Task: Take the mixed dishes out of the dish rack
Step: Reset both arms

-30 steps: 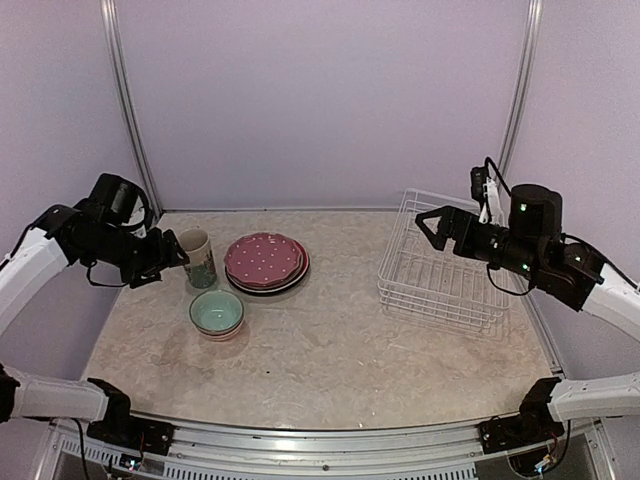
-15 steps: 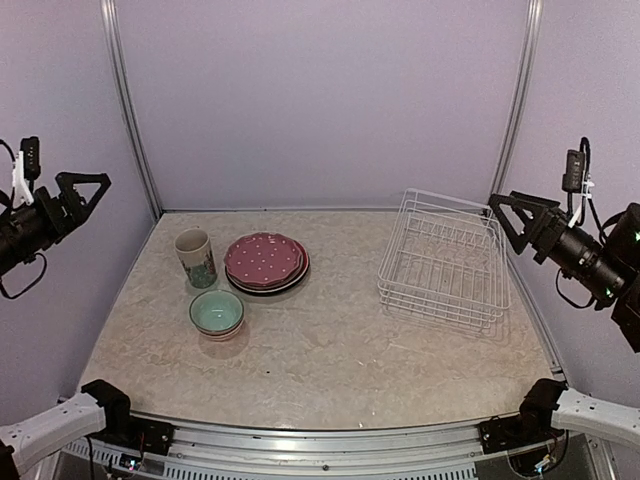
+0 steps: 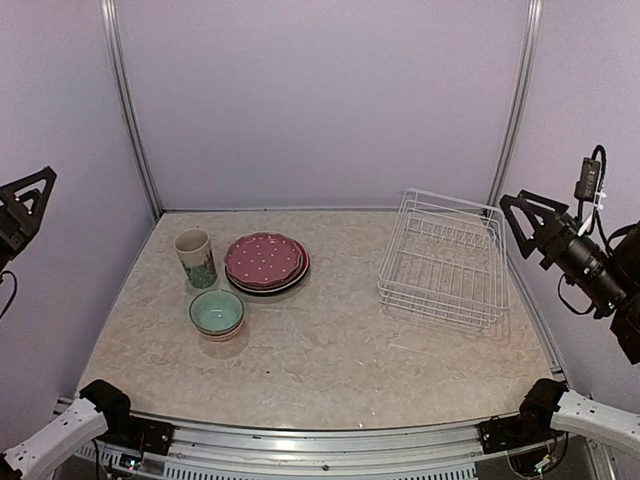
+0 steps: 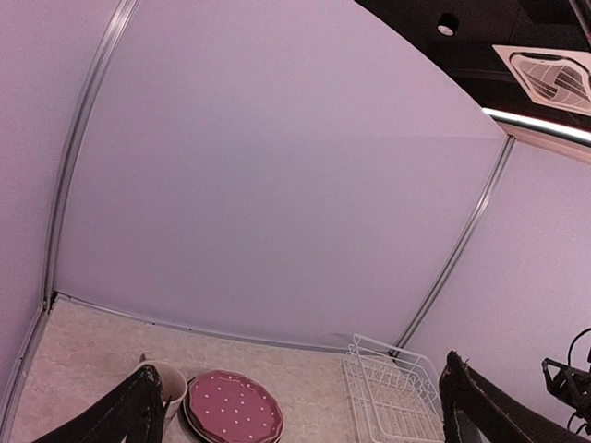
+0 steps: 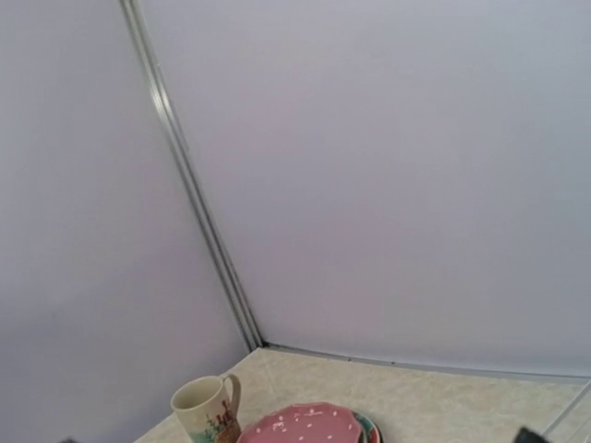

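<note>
The white wire dish rack (image 3: 445, 262) stands empty at the right of the table. It also shows in the left wrist view (image 4: 388, 402). A stack of plates with the pink dotted plate (image 3: 265, 260) on top lies at the left. The cream mug (image 3: 197, 257) stands upright beside it. The mint green bowl (image 3: 216, 312) sits in front, apparently nested in a pinkish bowl. My left gripper (image 3: 28, 200) is open and empty, raised at the far left edge. My right gripper (image 3: 522, 215) is open and empty, raised to the right of the rack.
The right wrist view shows the mug (image 5: 206, 412) and the pink plate (image 5: 305, 426) from across the table. Metal frame posts (image 3: 130, 120) stand at the back corners against the lilac walls. A metal rail (image 3: 320, 440) runs along the near edge.
Both arms have lifted and pulled outward. The left gripper moved from beside the mug to the far left edge. The right gripper drew back from over the rack to its right.
</note>
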You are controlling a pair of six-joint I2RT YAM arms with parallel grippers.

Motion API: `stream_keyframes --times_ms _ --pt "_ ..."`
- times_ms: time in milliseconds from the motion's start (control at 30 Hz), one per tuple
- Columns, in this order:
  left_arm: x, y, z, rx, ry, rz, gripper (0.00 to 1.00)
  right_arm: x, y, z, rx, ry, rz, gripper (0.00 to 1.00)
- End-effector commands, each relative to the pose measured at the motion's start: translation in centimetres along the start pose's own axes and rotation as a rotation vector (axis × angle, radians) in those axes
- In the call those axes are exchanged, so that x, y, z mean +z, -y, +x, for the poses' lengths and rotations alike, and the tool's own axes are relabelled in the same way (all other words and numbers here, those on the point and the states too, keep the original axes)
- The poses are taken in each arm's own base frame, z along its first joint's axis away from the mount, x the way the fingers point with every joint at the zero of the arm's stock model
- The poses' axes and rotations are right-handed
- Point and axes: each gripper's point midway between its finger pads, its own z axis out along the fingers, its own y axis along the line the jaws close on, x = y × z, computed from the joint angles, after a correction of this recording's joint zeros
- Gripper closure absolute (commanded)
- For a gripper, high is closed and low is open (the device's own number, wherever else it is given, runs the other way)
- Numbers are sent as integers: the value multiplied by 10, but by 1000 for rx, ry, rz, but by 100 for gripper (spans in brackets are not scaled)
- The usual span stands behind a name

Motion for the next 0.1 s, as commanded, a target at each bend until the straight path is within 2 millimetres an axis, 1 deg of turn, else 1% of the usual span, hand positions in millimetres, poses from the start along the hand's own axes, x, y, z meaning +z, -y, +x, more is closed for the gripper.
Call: stream_keyframes --times_ms 0,67 --pt "8 -7 8 16 -16 -29 1 6 9 12 4 6 27 0" --pt "11 -7 10 9 -25 -29 1 9 18 17 -1 -7 73 0"
